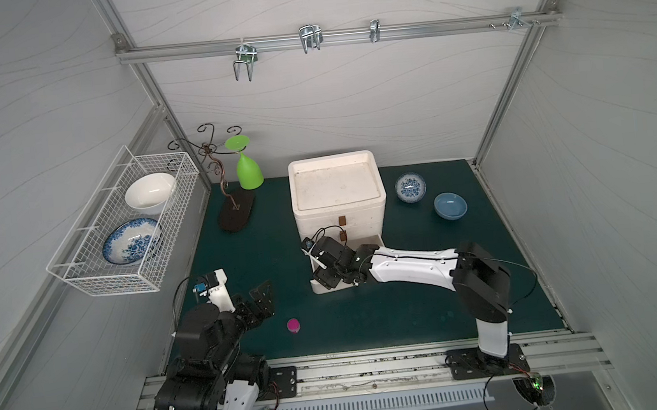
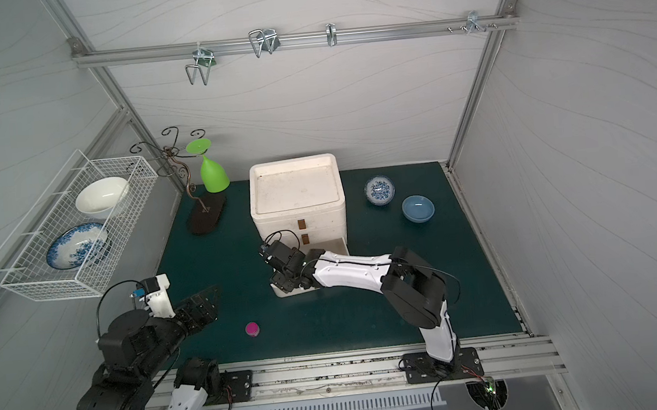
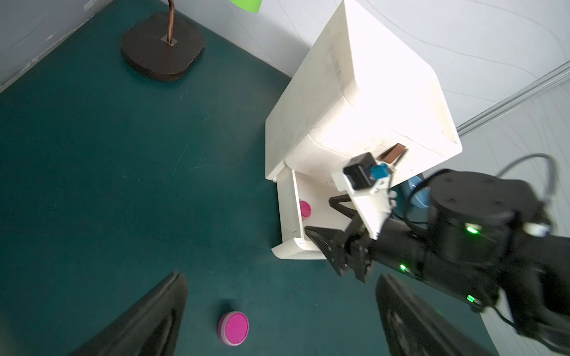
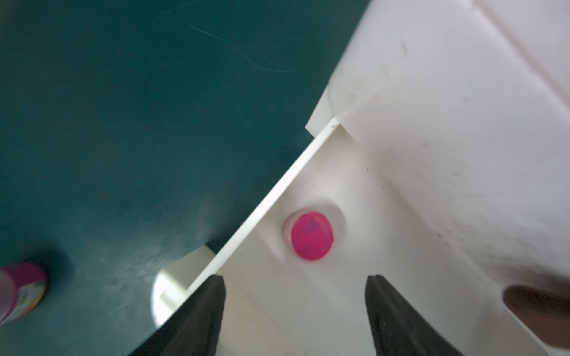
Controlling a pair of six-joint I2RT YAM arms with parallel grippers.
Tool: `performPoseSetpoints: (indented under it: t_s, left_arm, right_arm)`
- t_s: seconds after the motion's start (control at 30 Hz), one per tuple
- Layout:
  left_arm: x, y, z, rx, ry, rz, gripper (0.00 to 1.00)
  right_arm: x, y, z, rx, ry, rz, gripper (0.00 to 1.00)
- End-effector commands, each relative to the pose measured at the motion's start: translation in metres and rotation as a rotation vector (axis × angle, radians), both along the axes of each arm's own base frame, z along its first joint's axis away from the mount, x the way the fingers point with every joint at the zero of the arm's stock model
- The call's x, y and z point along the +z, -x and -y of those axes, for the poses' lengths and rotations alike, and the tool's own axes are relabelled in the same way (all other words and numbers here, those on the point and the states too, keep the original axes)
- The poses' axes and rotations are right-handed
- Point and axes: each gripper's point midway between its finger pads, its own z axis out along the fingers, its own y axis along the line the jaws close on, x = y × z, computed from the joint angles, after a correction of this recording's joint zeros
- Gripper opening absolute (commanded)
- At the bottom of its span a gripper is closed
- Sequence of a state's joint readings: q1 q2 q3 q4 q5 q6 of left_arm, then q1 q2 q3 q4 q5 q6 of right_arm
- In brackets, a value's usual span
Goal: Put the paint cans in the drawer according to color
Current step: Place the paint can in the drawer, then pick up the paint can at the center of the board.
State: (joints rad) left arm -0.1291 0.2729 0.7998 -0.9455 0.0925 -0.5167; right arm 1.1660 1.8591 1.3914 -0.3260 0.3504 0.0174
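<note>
Drawer: the white chest (image 1: 319,215) (image 2: 279,218) stands in the middle of the table (image 1: 409,308), towards the far side. Its upper two drawers are pushed in, each showing a brown tab handle (image 1: 342,220).
Bottom drawer: it (image 3: 290,212) (image 4: 277,191) is pulled out towards the near side.
Paint can in drawer: one magenta-lidded can (image 4: 311,235) (image 3: 305,209) lies on the floor of the bottom drawer, close to its left side wall and touching neither finger.
Paint can on table: a second magenta-lidded can (image 1: 293,325) (image 2: 252,329) (image 3: 233,328) stands lid up on the green mat, near and left of the open drawer, apart from it.
Right end effector: it (image 3: 320,215) (image 4: 294,277) reaches down over the open bottom drawer. Its jaws are spread, nothing sits between them, and the can lies just beyond the fingertips.
Left end effector: it (image 1: 268,300) (image 2: 214,305) (image 3: 280,277) hangs at the near left, jaws spread wide and empty. The table can is just to its right, beyond the tips.
Bowls on table: a patterned blue bowl (image 1: 410,187) and a plain blue bowl (image 1: 450,205) sit right of the chest, well apart from it.
Left wall: a white wire basket (image 1: 94,283) holds a white bowl (image 1: 150,196) and a blue-patterned bowl (image 1: 131,241).
Far left: a green goblet (image 1: 248,168) hangs upside down on a curly metal stand (image 1: 237,212).
</note>
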Motion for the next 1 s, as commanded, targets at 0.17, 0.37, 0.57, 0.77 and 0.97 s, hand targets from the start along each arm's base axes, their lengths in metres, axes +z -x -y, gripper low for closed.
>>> performPoseSetpoints:
  t_s: [0.17,0.37,0.57,0.77,0.97]
  left_arm:
    - [-0.038,-0.006,0.017,0.021,0.132,-0.342,0.8]
    - [-0.088,-0.002,0.02,0.026,-0.009,-0.602,0.71]
    - [-0.122,0.005,0.027,0.032,-0.195,-0.665,0.67]
    - [-0.157,0.01,0.032,0.055,-0.245,-0.775,0.64]
    - [-0.184,0.008,0.044,0.025,-0.245,-0.846,0.62]
  right_arm:
    - [0.09,0.094,0.06,0.031,-0.072,0.166,0.99]
    - [0.099,0.124,0.128,0.011,-0.088,0.282,0.99]
    - [0.11,0.119,0.187,-0.068,-0.303,0.318,0.99]
    - [0.125,0.115,0.225,-0.134,-0.509,0.3,0.99]
    - [0.126,0.115,0.23,-0.14,-0.555,0.297,0.99]
